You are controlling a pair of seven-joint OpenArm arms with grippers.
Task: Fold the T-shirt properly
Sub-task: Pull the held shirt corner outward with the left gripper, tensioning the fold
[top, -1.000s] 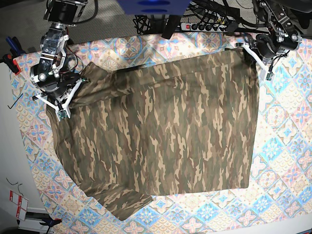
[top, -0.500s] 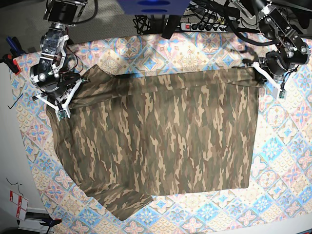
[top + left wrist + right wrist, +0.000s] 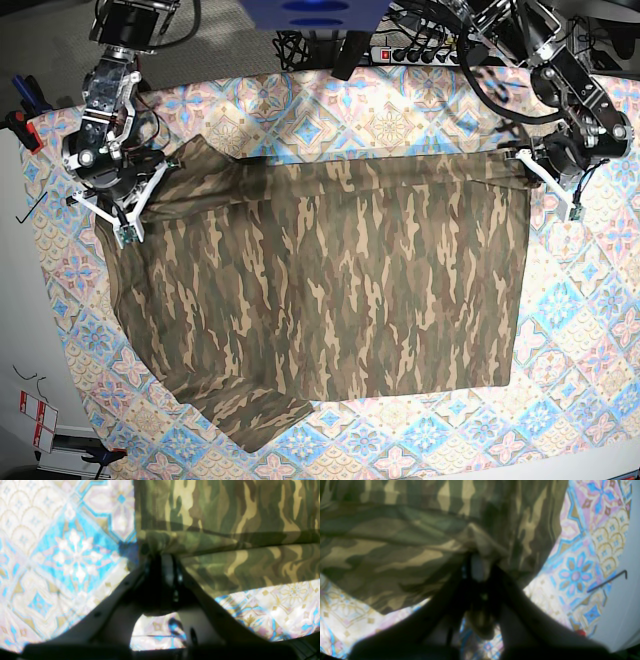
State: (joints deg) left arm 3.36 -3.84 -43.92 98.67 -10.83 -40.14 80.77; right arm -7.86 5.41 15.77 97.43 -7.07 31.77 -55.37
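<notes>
T-shirt (image 3: 330, 290) pinched btwn both tools, L (image 3: 527, 165) & R (image 3: 150, 195).

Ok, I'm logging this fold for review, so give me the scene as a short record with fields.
garment: T-shirt, camouflage, spread flat on patterned cloth
left gripper: shut on the shirt's top corner, base view's right
right gripper: shut on bunched fabric at the opposite top corner
top edge: pulled into a taut fold line between the grippers
fold stage: started, not finished

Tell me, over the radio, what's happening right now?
Left gripper and right gripper both shut on T-shirt corners. Shirt spread on patterned cloth. Nothing blocking.
</notes>
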